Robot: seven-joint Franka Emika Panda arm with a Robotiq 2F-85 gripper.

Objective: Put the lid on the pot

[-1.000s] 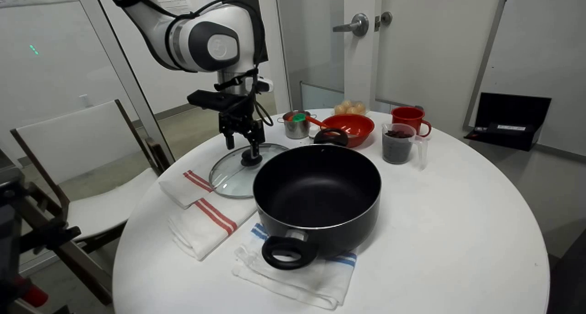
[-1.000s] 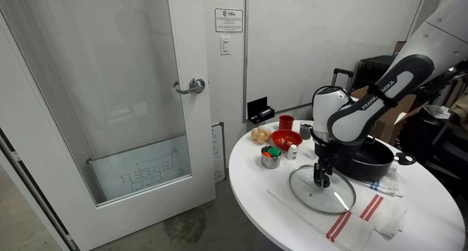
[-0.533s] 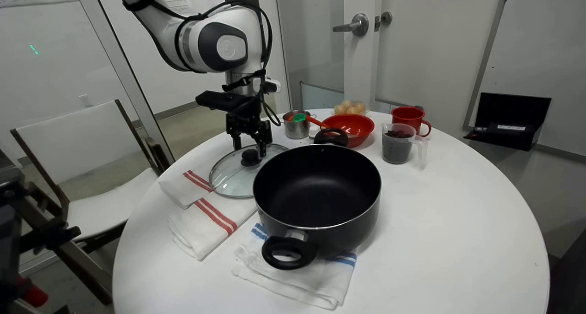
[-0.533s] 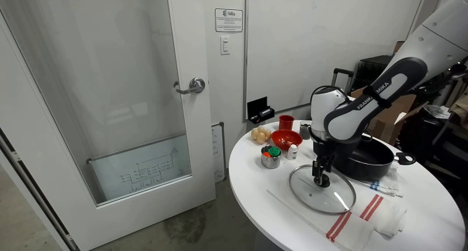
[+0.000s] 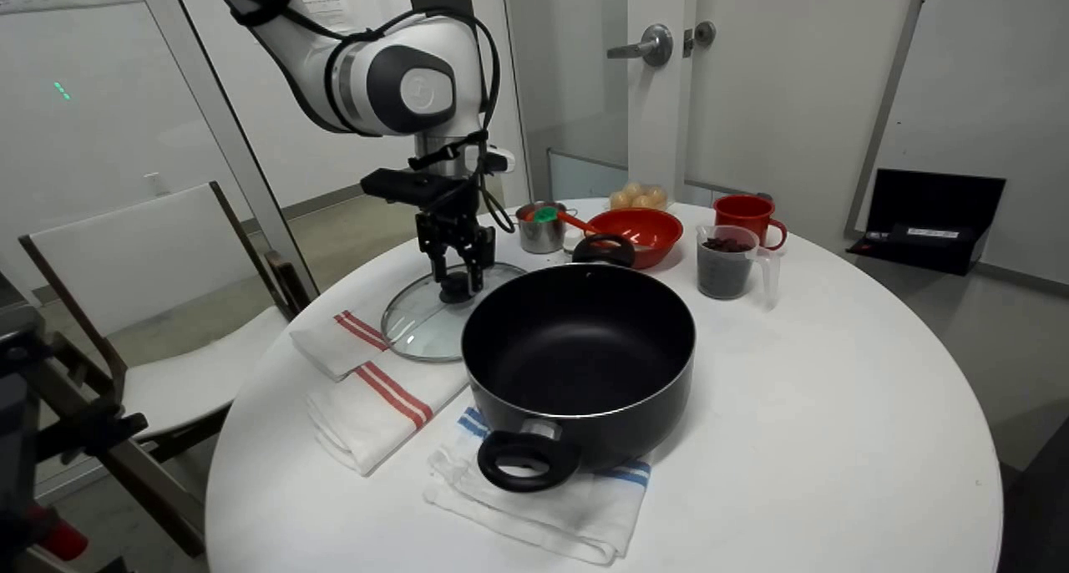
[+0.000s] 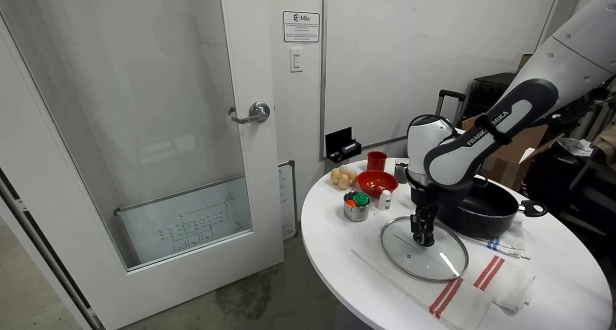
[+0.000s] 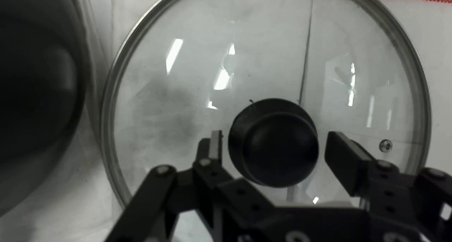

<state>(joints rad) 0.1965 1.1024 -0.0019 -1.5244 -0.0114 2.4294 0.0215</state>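
Observation:
The lid point(image 5: 417, 327) is clear glass with a metal rim and a dark centre knob. It lies flat, partly over folded towels, beside the pot, and shows in both exterior views point(image 6: 404, 262) and the wrist view point(image 7: 159, 79). My gripper point(image 7: 274, 139) is open, one finger on each side of the knob point(image 7: 279, 150), with a small gap showing at both sides. In both exterior views the gripper point(image 5: 458, 281) point(image 6: 422, 241) points down at the knob. The black pot point(image 5: 635, 423) stands uncovered with nothing inside; it also shows in the wrist view point(image 7: 35, 79), cut off at the left.
Red-striped towels point(image 5: 376, 423) lie by the lid; a blue-striped towel point(image 5: 543, 514) lies under the pot. Behind stand a small metal pot point(image 5: 543, 235), a red bowl point(image 5: 660, 235), a measuring cup point(image 5: 723, 272), a red mug point(image 5: 743, 212) and a white bottle point(image 6: 385, 200).
My gripper has shifted right in the exterior view that faces the pot and come down around the knob. Its fingers look slightly closer together. The lid and pot have not moved.

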